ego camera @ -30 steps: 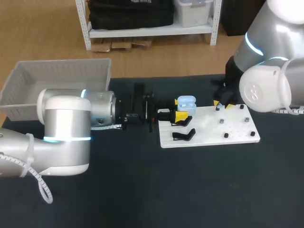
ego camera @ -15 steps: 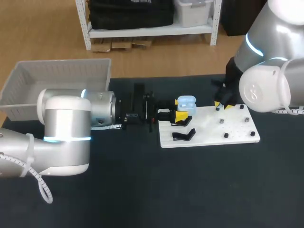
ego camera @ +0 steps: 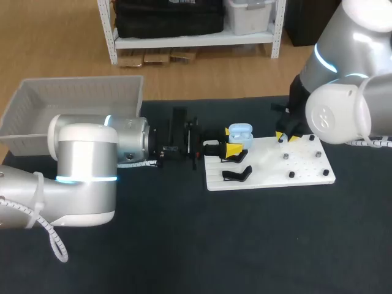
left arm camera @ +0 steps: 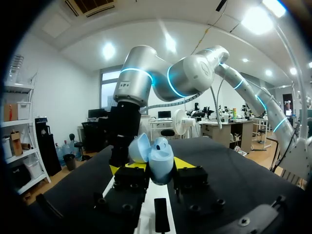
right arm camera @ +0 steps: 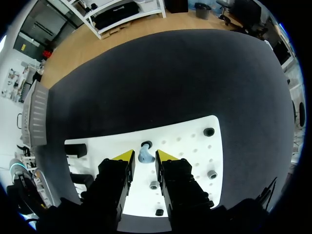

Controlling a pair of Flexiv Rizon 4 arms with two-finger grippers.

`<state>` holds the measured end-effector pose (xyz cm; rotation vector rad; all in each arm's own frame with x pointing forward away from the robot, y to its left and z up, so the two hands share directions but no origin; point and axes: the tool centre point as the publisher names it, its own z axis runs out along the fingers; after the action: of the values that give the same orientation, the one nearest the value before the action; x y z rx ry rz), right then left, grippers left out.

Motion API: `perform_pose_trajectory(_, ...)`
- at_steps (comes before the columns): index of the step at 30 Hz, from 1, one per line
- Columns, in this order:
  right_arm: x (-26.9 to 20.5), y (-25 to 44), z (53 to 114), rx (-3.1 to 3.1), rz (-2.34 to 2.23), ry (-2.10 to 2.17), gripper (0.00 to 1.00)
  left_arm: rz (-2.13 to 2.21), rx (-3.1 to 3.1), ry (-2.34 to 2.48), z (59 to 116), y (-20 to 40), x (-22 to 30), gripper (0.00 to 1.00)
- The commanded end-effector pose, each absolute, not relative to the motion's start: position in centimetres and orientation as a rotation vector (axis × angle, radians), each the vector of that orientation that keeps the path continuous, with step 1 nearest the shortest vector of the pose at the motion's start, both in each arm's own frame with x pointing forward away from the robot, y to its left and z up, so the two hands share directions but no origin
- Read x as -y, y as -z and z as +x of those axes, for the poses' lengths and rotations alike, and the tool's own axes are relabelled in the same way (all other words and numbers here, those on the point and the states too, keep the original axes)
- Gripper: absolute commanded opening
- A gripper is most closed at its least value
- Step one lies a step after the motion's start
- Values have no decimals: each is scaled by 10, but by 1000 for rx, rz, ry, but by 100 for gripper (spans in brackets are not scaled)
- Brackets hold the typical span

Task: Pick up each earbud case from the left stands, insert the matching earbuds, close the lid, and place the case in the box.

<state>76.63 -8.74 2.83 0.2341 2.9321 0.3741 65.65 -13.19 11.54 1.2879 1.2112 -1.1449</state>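
At the left edge of the flat white plastic peg board [ego camera: 269,176], the left gripper [ego camera: 232,149] is clamped on the light-blue plastic earbud case [ego camera: 240,132], whose lid stands open. Slightly farther and to the right, the right gripper [ego camera: 285,135] is closed on a small light-blue earbud [right arm camera: 145,155]. The earbud sits held between its fingers, with short dark pegs [ego camera: 292,174] standing nearer on the board.

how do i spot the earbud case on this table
Find the white board at mid-table. At its left end, the left hand grips a small rounded earbud case. Its pale blue shell and open lid set it apart from the black stand beside it.
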Motion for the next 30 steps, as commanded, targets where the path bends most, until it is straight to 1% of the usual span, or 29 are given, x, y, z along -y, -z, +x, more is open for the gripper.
perform_pose_trajectory(1, 87, -28, 768, -2936, 236, -370, 20, 1284, -1207, 1143, 656, -114, 132, 0)
perform_pose_trajectory(2, 87, -28, 768, -2936, 236, -368, 12, 1284, -1207, 1143, 656, -114, 132, 0)
perform_pose_trajectory(3, 87, -28, 768, -2937, 237, -367, 0, 1284, -1207, 1143, 656, -114, 132, 0)
perform_pose_trajectory(11, 91, -31, 766, -2939, 237, -358, 0, 1284, -1207, 1143, 656, -114, 132, 0)
perform_pose_trajectory(19, 92, -64, 750, -2900, 197, -360, 0, 1284, -1207, 1143, 656, -114, 132, 0)
perform_pose_trajectory(25, 96, -108, 732, -2902, 165, -346, 0, 1284, -1207, 1143, 656, -114, 132, 0)
perform_pose_trajectory(30, 92, -162, 710, -2917, 91, -347, 0, 1284, -1207, 1143, 656, -114, 132, 0)
